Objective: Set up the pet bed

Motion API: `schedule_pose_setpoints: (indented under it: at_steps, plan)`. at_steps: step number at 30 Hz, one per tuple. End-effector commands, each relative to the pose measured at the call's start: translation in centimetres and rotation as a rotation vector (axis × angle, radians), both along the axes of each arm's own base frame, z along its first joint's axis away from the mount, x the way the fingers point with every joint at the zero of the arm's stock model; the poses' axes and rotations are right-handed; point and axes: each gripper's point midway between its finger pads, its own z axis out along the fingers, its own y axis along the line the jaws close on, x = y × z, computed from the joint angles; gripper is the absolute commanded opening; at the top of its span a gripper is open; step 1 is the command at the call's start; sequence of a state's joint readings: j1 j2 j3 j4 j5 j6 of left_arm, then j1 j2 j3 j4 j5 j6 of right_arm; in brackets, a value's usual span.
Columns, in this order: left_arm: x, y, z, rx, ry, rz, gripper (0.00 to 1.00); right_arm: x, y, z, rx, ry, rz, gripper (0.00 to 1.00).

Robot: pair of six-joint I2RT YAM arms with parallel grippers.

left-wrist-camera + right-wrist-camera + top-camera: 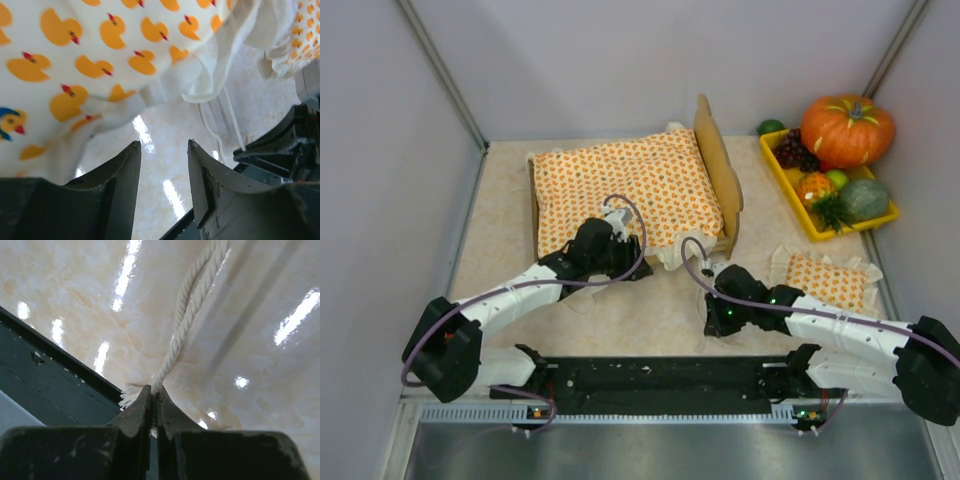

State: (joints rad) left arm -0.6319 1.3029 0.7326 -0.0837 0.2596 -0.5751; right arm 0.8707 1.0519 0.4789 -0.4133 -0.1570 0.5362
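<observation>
Near the tabletop's front edge the right gripper (154, 392) pinches a white cord (186, 310), while the left gripper (164, 150) stands half open and empty beside the duck-print bedspread (630, 185). That spread covers the pet bed (717, 165), light wood with a tall rounded headboard, toward the far edge. A yellow tray (788, 188) at the far right corner holds a pumpkin (847, 128) and grapes (792, 150).

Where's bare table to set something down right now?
Free: table strip between pet bed and left wall; gap between headboard and yellow tray; near-centre patch between the left gripper and right gripper, which pinches a white cord. Crowded: right side, tray, pillow and right arm.
</observation>
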Motion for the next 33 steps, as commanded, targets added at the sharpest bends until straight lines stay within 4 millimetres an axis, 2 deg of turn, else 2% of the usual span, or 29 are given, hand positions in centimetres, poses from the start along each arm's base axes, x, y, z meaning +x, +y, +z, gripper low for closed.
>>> schedule_pose_setpoints:
  at_steps: [1, 5, 9, 10, 11, 13, 14, 15, 16, 19, 23, 27, 30, 33]
  plan:
    - [-1.7, -0.6, 1.5, -0.012, -0.077, -0.042, 0.48, 1.9, 0.1, 2.1, 0.001, -0.084, -0.079, 0.00]
    - [-3.8, -1.2, 1.3, 0.011, -0.092, -0.054, 0.50, 3.1, 0.4, 3.5, 0.041, -0.137, -0.084, 0.02]
    - [-4.9, -2.1, 1.9, -0.026, -0.103, -0.049, 0.52, 3.7, 1.7, 4.4, 0.118, -0.178, 0.044, 0.04]
    - [-5.0, -2.4, 2.2, -0.039, -0.103, -0.048, 0.52, 3.6, 2.5, 4.9, 0.190, -0.163, 0.085, 0.04]
    - [-5.2, -2.9, 2.4, -0.043, -0.105, -0.059, 0.52, 3.5, 2.5, 4.6, 0.206, -0.137, 0.098, 0.04]
    - [-5.0, -3.7, 2.5, -0.040, -0.105, -0.066, 0.52, 3.3, 2.3, 3.3, 0.189, -0.081, 0.145, 0.01]
    - [-5.0, -4.1, 2.5, -0.036, -0.103, -0.075, 0.52, 3.8, 1.8, 2.9, 0.158, -0.059, 0.120, 0.00]
    - [-4.7, -4.6, 2.5, -0.030, -0.096, -0.080, 0.52, 3.7, 1.5, 1.7, 0.127, -0.011, 0.115, 0.00]
    - [-4.7, -4.9, 2.4, -0.028, -0.087, -0.089, 0.51, 3.7, 1.4, 1.3, 0.113, 0.011, 0.110, 0.02]
    - [-4.3, -5.9, 2.4, -0.024, -0.084, -0.101, 0.51, 4.3, 1.0, 0.9, 0.039, 0.054, 0.086, 0.06]
    - [-3.8, -7.3, 1.9, -0.012, -0.068, -0.118, 0.51, 6.1, 0.8, 0.7, -0.014, 0.007, 0.043, 0.07]
    - [-2.9, -8.6, 2.5, -0.019, -0.080, -0.111, 0.51, 7.3, -1.0, 0.5, -0.082, -0.056, -0.042, 0.08]
    - [-2.5, -9.5, 2.3, -0.013, -0.078, -0.103, 0.51, 7.2, -1.6, 0.7, -0.067, -0.075, -0.091, 0.08]
    - [-2.5, -10.3, 1.9, -0.003, -0.070, -0.100, 0.50, 6.7, -1.1, 1.2, 0.021, -0.096, -0.123, 0.08]
